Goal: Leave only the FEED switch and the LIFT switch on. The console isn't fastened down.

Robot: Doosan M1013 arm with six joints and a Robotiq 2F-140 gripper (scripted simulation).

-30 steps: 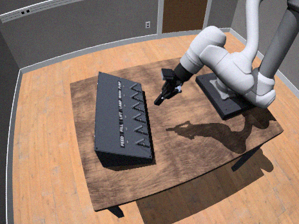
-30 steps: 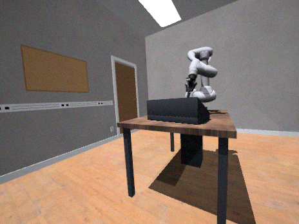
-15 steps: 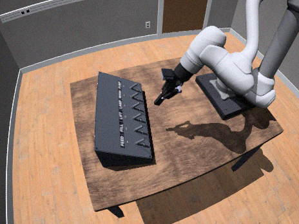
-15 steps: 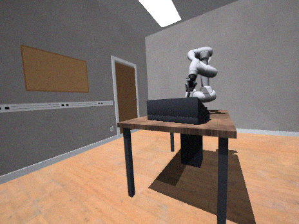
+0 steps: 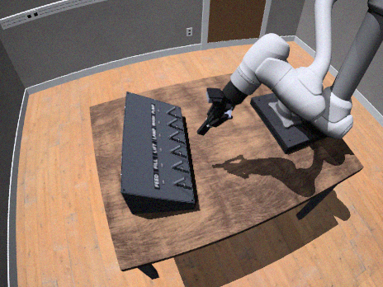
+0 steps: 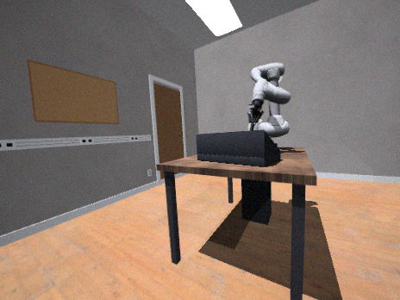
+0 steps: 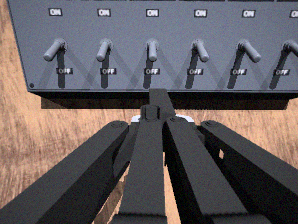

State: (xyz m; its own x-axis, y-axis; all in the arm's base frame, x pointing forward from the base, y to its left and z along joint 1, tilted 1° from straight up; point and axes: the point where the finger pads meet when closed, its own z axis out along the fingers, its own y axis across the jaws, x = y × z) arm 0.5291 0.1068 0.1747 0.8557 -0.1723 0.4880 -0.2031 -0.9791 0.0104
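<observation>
The console (image 5: 140,144) (image 6: 233,146) (image 7: 85,27) sits on the wooden table (image 5: 144,243) (image 6: 289,174) (image 7: 22,145), ahead of the gripper (image 5: 202,131) (image 6: 251,128) (image 7: 157,102) and lying crosswise to it. Its switch side faces the tool.

Tool state: fingers narrow, drawn together, nothing held. Tips stand short of the panel's near edge, apart from the levers.

Key relation: the row of six switches follows the console's long axis, left to right across the tool's front. In the wrist view the fingertips line up roughly with the third lever from the left. Matching the label order in the top view, I take this to be the LIFT switch (image 5: 177,148) (image 7: 152,50). The FEED switch (image 5: 179,181) (image 7: 54,51) is then the leftmost, at the row's end, off to the tool's left.

Lever positions: all six appear to lean toward the tool, on the OFF side; ON marks lie on the far side. Judged from this, FEED and LIFT both remain to be thrown, the other four left alone.

Next move, judged: bring the closed tips to the near side of LIFT and push away from the tool. Risk: console is loose, so a low or hard push may slide it; a sideways drift could catch a neighbouring lever.

Between the pictures of one second and half a second ago and now, no clear change can be seen in the arm (image 5: 289,84) (image 6: 276,92), the gripper (image 5: 201,131) (image 6: 251,128) (image 7: 157,102) or the console (image 5: 138,144) (image 6: 230,147) (image 7: 175,31). The switch levers (image 5: 180,166) (image 7: 152,50) look perhaps too small in the earlier top views for noticing a slight move.
</observation>
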